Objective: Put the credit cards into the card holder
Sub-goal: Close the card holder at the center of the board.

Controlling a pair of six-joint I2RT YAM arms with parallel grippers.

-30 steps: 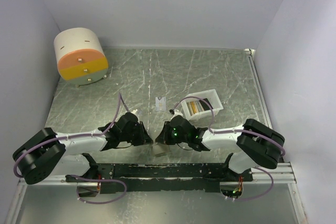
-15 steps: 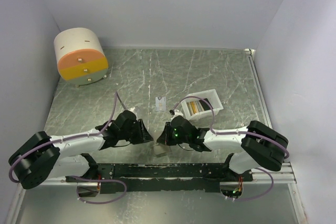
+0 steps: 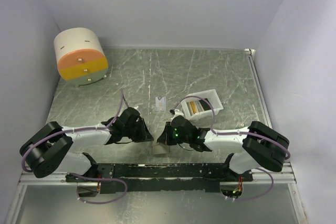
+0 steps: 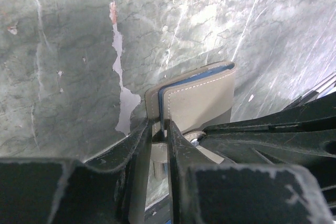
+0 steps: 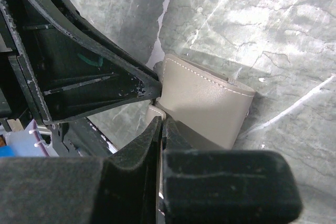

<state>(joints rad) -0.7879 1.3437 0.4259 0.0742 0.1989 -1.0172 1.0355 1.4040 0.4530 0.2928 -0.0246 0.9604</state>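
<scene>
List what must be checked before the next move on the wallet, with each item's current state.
1. Wallet open wide enough for a card: not ok; the flaps are nearly together and only a thin blue line shows.
2. Left gripper on a wallet flap: ok; its fingers straddle it.
3. Right gripper pinching the other flap: cannot tell; jaws shut at the wallet's edge.
4. Card in a gripper: not ok; a loose card lies on the table.
5. More cards in the tray: ok.
</scene>
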